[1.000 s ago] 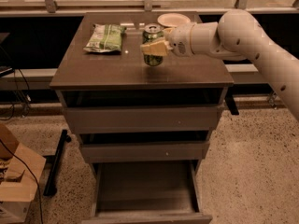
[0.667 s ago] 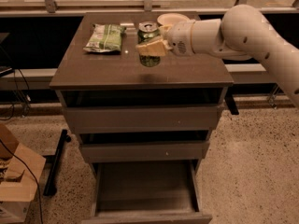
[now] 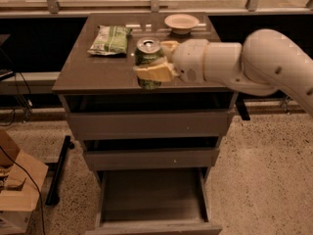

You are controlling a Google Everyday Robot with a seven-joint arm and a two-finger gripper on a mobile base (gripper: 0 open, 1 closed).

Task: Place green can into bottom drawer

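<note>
The green can (image 3: pixel 148 58) is dark green with a silver top and is held upright above the front part of the cabinet top (image 3: pixel 88 72). My gripper (image 3: pixel 155 65) comes in from the right and is shut on the can, one pale finger (image 3: pixel 155 73) across its front. The bottom drawer (image 3: pixel 153 214) is pulled out below the can, a wide shallow tray with nothing showing inside.
A flat green snack bag (image 3: pixel 110 39) lies at the back left of the top. A pale bowl (image 3: pixel 181 21) sits at the back right. The two upper drawers (image 3: pixel 149 125) stand slightly open. A cardboard box (image 3: pixel 17 190) is on the floor at left.
The gripper has lifted the can and carried it left and toward the cabinet's front edge; the can looks larger and nearer now.
</note>
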